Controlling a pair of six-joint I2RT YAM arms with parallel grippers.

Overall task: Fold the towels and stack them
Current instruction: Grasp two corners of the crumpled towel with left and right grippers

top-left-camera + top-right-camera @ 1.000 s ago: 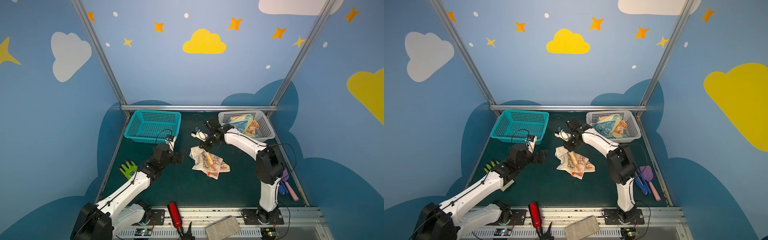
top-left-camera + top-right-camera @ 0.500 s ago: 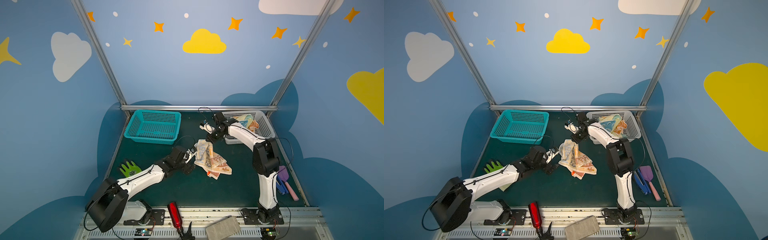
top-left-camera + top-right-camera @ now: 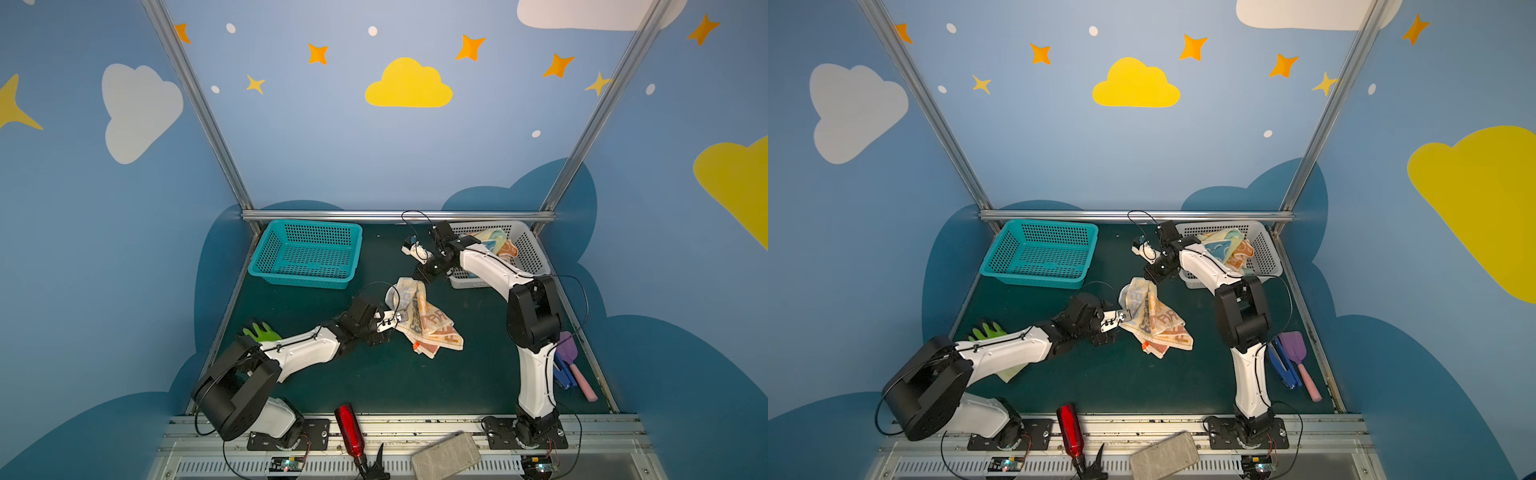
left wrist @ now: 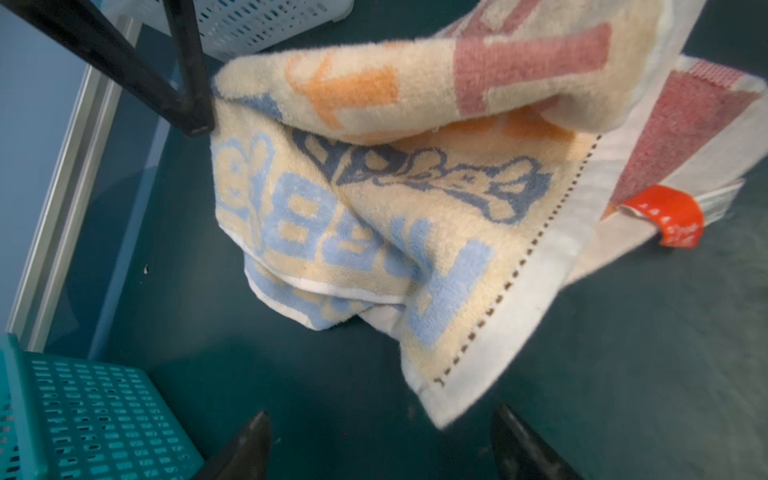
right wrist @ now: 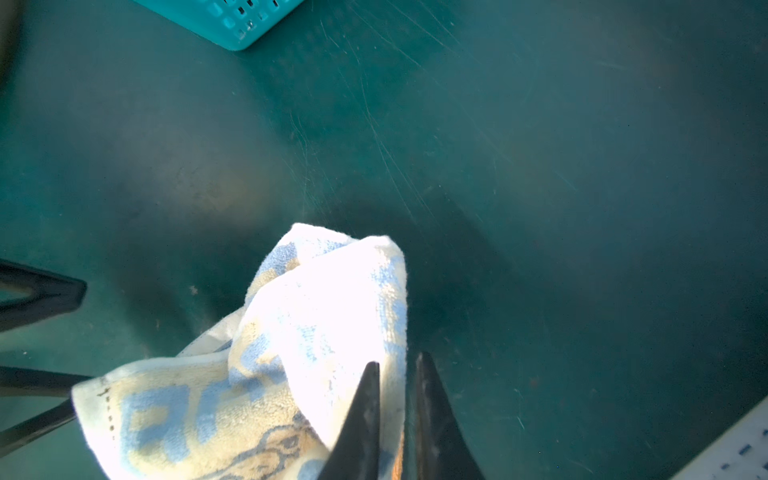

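A cream towel [image 3: 426, 322] [image 3: 1156, 320] with blue and orange letters lies crumpled mid-table. Its far corner is near my right gripper [image 3: 422, 277] [image 3: 1152, 277], which is slightly open. In the right wrist view the cloth [image 5: 316, 332] lies below the slightly open fingers of the right gripper [image 5: 397, 365]. My left gripper [image 3: 390, 322] [image 3: 1121, 318] is low at the towel's left edge, open. In the left wrist view the towel's white hemmed corner [image 4: 453, 399] hangs just in front of the open left gripper [image 4: 380, 419], apart from both fingers. More towels [image 3: 496, 245] [image 3: 1227, 249] lie bunched in the white basket [image 3: 530, 253].
A teal basket [image 3: 307, 253] stands at the back left. A green glove [image 3: 262, 332] lies behind my left arm. A purple scoop and a blue stapler [image 3: 567, 361] lie at the right edge. A red bottle [image 3: 349, 428] and a grey block [image 3: 446, 455] rest on the front rail.
My left gripper swung from near the teal basket down to the towel's left edge. My right gripper pulled the towel's far corner back, stretching the cloth.
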